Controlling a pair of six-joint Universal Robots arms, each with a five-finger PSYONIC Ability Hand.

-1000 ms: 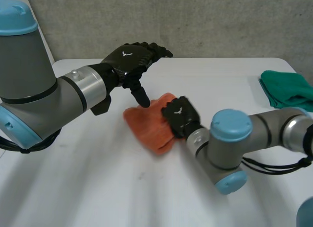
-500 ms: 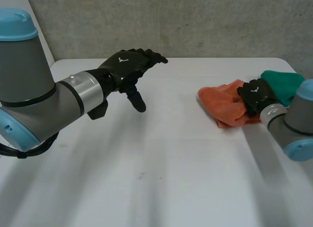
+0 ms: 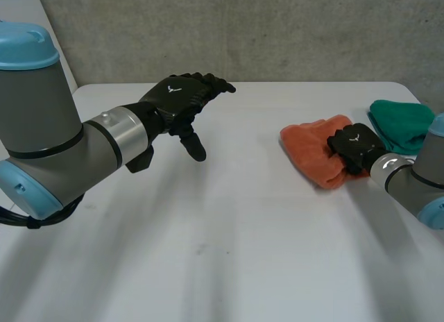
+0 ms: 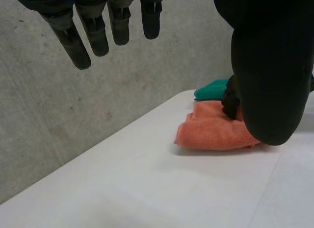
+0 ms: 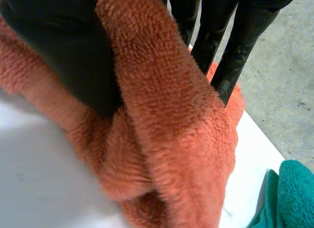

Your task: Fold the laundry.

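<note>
The folded orange terry towel [image 3: 312,154], likely soft, light, floppy, is being clamped across its layers, the surest hold, by the right robot hand [image 3: 354,146] at the desk's [image 3: 277,232] right edge.

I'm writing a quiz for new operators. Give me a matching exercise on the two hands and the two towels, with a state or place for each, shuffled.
1 left hand
2 right hand
3 orange towel
4 green towel

A near the right edge of the table
B open, above bare table
C folded, pinched between thumb and fingers
D shut on a towel

Pairs: 1-B, 2-D, 3-C, 4-A
</note>
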